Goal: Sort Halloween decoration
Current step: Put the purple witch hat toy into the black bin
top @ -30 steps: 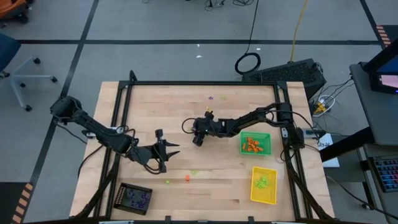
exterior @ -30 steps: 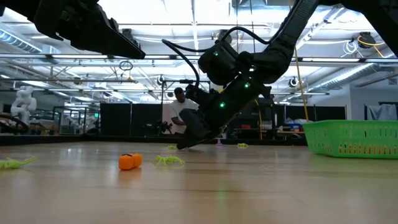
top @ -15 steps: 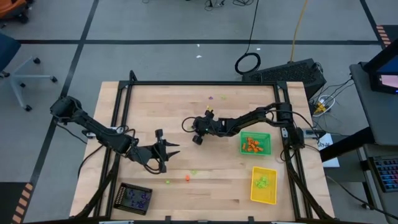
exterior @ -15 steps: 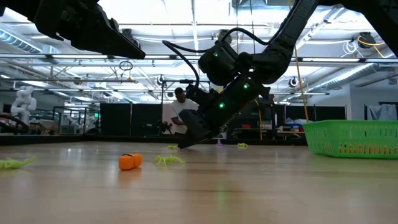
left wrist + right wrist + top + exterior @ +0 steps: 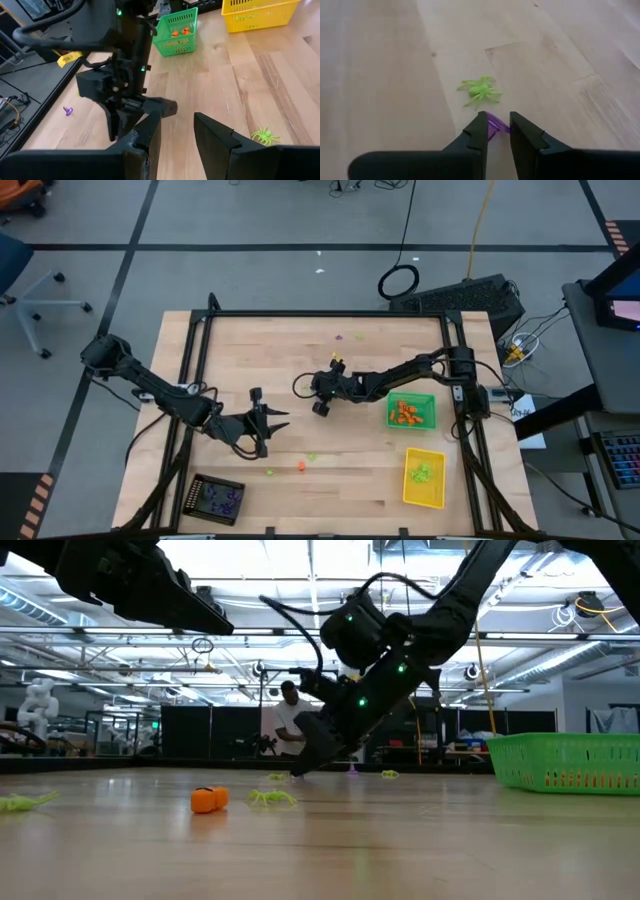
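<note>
One small purple trinket [image 5: 495, 122] pinched in right tool [image 5: 496, 131], lime spider [image 5: 480, 90] nearby, left tool [image 5: 175, 131] open

A purple trinket [image 5: 495, 122], apparently pinched between dark fingertips, sits just beside a lime green spider [image 5: 480, 90] on the wood.

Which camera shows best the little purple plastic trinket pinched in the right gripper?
The right wrist view: the purple plastic trinket sits between the right gripper's fingertips. High, low and left wrist views show mainly the gripper; the trinket is barely visible, if at all.
</note>
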Controlling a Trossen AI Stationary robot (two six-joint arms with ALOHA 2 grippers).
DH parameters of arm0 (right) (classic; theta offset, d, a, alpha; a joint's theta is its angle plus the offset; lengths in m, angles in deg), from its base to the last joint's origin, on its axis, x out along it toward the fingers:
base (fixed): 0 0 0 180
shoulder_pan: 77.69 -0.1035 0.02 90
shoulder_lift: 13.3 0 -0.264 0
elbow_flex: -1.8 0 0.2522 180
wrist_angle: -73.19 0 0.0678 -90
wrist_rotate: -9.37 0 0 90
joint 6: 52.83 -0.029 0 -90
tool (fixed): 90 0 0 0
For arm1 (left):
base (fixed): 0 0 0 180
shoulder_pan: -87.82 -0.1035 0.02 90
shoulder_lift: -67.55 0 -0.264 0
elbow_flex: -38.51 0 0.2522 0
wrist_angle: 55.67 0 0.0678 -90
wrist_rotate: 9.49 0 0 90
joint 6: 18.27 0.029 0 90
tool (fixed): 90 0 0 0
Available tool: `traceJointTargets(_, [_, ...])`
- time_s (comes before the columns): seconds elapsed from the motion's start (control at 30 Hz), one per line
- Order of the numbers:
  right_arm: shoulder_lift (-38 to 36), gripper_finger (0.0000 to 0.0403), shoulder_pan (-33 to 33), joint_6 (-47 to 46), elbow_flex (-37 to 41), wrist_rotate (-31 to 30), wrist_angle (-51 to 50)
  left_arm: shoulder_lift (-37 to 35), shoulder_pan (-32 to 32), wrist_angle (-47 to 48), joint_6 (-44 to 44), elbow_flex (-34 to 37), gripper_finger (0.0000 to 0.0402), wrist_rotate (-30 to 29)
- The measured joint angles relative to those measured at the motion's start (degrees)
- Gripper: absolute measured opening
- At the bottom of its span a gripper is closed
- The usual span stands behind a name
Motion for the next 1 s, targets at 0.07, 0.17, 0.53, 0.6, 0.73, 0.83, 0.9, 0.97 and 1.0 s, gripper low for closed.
traceJointTargets(0.07, [-0.6,0.0044,-0.5,0.1,0.0,0.0,-0.4,0.0,0.0,0.0,0.0,0.0,0.0118,0.0])
traceJointTargets(0.17, [-2.0,0.0044,-1.3,0.1,0.0,0.6,-1.9,0.0,0.0,0.1,0.0,0.0,0.0118,0.0])
traceJointTargets(0.53, [-5.3,0.0044,-4.0,-2.0,0.0,-0.9,-8.3,0.0,0.0,0.4,0.0,0.0,0.0118,0.0])
traceJointTargets(0.6, [-4.7,0.0046,-3.8,-2.1,-0.1,-2.0,-7.8,0.0,0.0,0.3,-0.1,0.0,0.0118,0.0])
traceJointTargets(0.73, [-4.4,0.0070,-3.8,-2.0,-0.1,-1.2,-7.7,0.0,0.0,0.0,-0.1,0.0,0.0118,0.0])
traceJointTargets(0.83, [-4.2,0.0098,-3.7,-0.4,-0.1,1.6,-7.8,0.0,0.0,-0.2,-0.1,0.0,0.0118,0.0])
traceJointTargets(0.9, [-3.2,0.0115,-3.7,1.1,-0.1,2.4,-7.2,0.0,0.0,-0.2,-0.1,0.0,0.0118,0.0])
traceJointTargets(0.97, [-2.0,0.0128,-3.7,2.1,-0.1,2.4,-7.2,0.0,0.0,-0.3,-0.1,0.0,0.0118,0.0])
traceJointTargets(1.0, [-1.4,0.0132,-3.7,2.6,-0.1,2.2,-6.2,0.0,0.0,-0.3,-0.1,0.0,0.0118,0.0])
